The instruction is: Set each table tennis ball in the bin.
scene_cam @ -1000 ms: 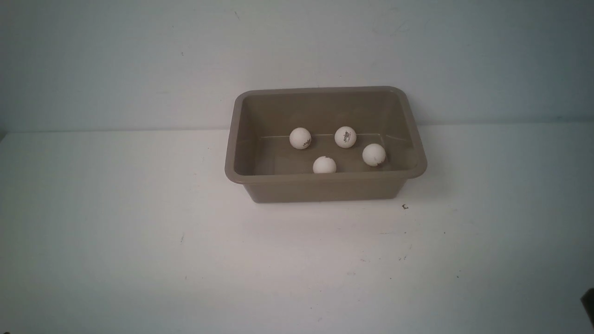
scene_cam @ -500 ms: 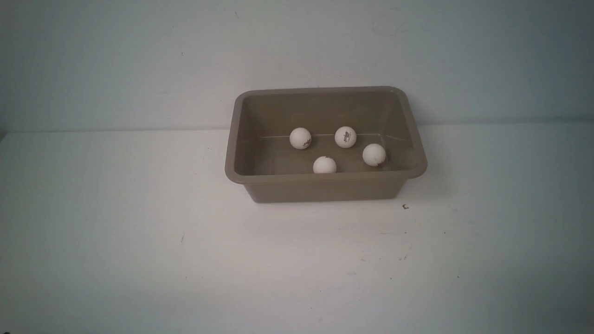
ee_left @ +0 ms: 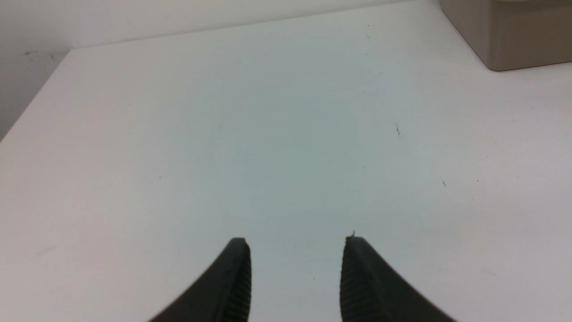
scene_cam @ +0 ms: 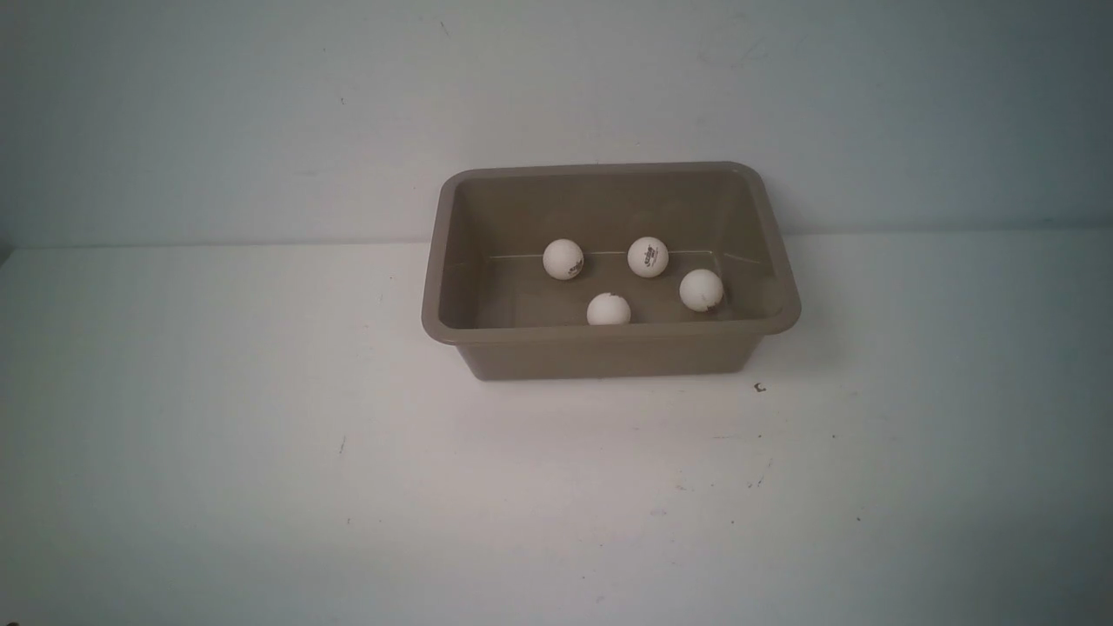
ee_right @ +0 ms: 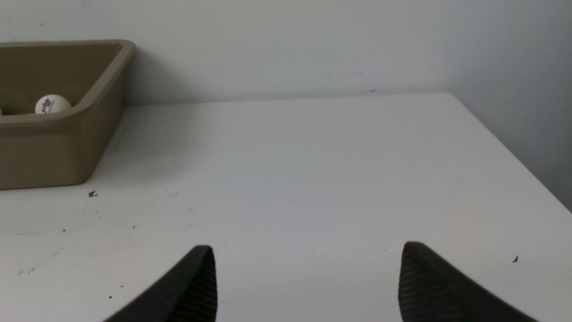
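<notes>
All four table tennis balls sit inside the bin [scene_cam: 609, 348], which stands on the white table [scene_cam: 261, 452] close to the back wall [scene_cam: 261, 113]. One ball [scene_cam: 563, 258] is toward the back on the robot's left, one [scene_cam: 648, 256] is beside it at the back with a dark logo facing the camera, another [scene_cam: 701, 289] is further to the right, and the last ball [scene_cam: 608, 309] is up against the near wall, half hidden by the rim. None of them touch each other. No arms show in the front view at all. In the left wrist view the left gripper [ee_left: 295, 243] hangs over bare table with a gap between its two black fingertips and nothing in it, so the jaws look parted, with the bin's corner off to one side. The right gripper [ee_right: 308, 252] has its jaws spread noticeably wider, also empty, over the table well apart from the bin.
</notes>
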Motion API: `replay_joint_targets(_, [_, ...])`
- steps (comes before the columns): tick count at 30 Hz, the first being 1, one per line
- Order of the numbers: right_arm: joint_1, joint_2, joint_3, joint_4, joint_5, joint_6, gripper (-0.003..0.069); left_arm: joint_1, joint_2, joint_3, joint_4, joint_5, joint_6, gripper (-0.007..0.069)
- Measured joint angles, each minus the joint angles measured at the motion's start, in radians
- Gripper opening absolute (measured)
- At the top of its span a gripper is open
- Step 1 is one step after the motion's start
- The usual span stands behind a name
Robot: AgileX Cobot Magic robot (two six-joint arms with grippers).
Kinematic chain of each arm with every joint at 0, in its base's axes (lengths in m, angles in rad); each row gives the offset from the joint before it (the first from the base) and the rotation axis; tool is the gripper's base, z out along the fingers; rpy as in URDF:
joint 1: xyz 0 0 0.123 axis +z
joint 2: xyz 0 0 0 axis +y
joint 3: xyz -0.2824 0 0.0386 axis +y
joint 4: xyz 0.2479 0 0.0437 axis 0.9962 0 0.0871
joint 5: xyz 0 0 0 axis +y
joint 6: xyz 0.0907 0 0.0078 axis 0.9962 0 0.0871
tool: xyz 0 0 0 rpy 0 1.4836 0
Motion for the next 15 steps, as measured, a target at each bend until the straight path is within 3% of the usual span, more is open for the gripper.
replay_joint_targets(15, [0.017, 0.0, -0.001, 0.029, 0.009, -0.046, 0.0495, 0.0, 0.0, 0.0, 0.0, 0.0, 0.0, 0.0258])
